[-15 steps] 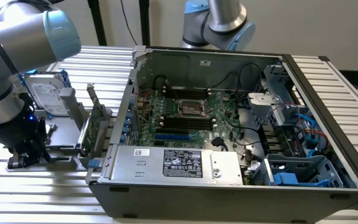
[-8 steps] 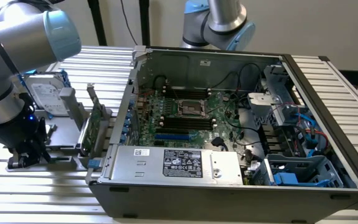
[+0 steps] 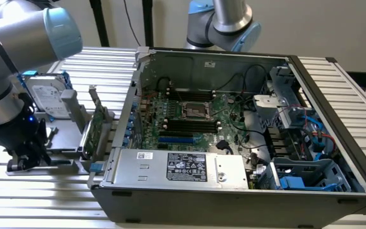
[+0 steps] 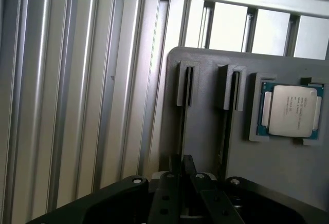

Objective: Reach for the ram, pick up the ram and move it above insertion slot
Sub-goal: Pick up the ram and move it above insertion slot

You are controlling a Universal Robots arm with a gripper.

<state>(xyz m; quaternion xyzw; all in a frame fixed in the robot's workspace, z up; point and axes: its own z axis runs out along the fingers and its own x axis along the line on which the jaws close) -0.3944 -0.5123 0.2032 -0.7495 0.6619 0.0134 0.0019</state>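
Exterior view: I see the black gripper (image 3: 27, 160) low over the grey plastic holder plate (image 3: 65, 164) on the slatted aluminium bench (image 3: 36, 200), at this view's left. It is well apart from the open dark-grey computer case (image 3: 234, 202) and the black memory slots (image 3: 189, 125) on its green motherboard (image 3: 224, 102). Wrist view: the gripper hangs over one of two narrow grooves in the holder plate, clenched on a thin dark edge. I take that edge for the ram (image 4: 182, 131), the long thin circuit-board stick seen edge-on and seated in its groove. A square silver processor chip (image 4: 290, 111) lies in a pocket beside the grooves. I judge the reach done and the grasp made; the lift and the carry to the slots are not yet done.
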